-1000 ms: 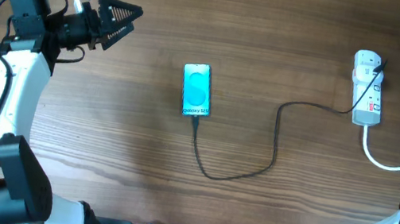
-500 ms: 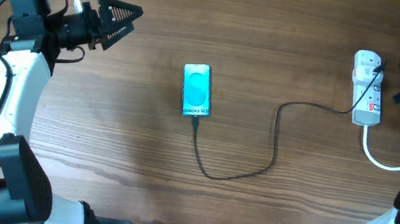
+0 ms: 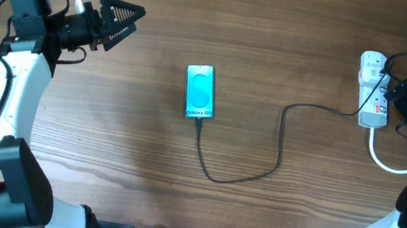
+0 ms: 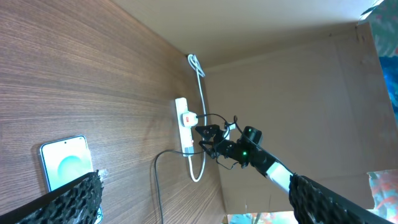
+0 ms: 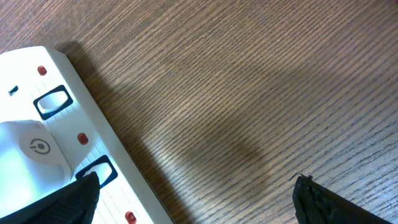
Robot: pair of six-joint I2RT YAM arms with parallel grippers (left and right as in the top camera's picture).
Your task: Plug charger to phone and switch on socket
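Overhead first.
- Phone (image 3: 200, 91): flat on the tabletop (image 3: 101, 139), centre, blue screen lit.
- Charger (image 3: 279, 146): thin black cable. One end meets the near edge of the phone and looks seated, though the tip is too small to confirm. It loops nearer, then runs right to the socket (image 3: 371, 100).
- Socket: white strip at the far right, with a thick white cord (image 3: 392, 167) curving off its near end.
- Left hand (image 3: 129, 22): far left, well apart from everything, fingers spread, holding nothing.
- Right hand (image 3: 395, 95): just beside the socket's right edge. Whether it touches cannot be told from above.

Left wrist view.
- Phone (image 4: 65, 165): low left.
- Socket (image 4: 185, 124): farther off, with the right hand beside it.
- Left hand: its tips sit at the bottom corners, wide apart and empty.

Right wrist view.
- Socket (image 5: 62, 134): fills the left side.
- Rocker switches (image 5: 53, 101): two in view, with small red marks (image 5: 83, 138) alongside.
- White block (image 5: 31, 149): bears a power symbol and is seated on the strip.
- Right hand: its fingertips (image 5: 78, 199) sit at the bottom corners, wide apart, gripping nothing, with bare wood between them.

Judgement: the step in hand is the switch-on.
- Shift the right hand left over the strip, since it now faces wood.
- Narrow the fingers to a single pressing tip.
- Choose the rocker serving the charger's outlet; which one that is cannot be read.
- Press straight down so the strip neither slides nor tips.
- Keep clear of the cable.
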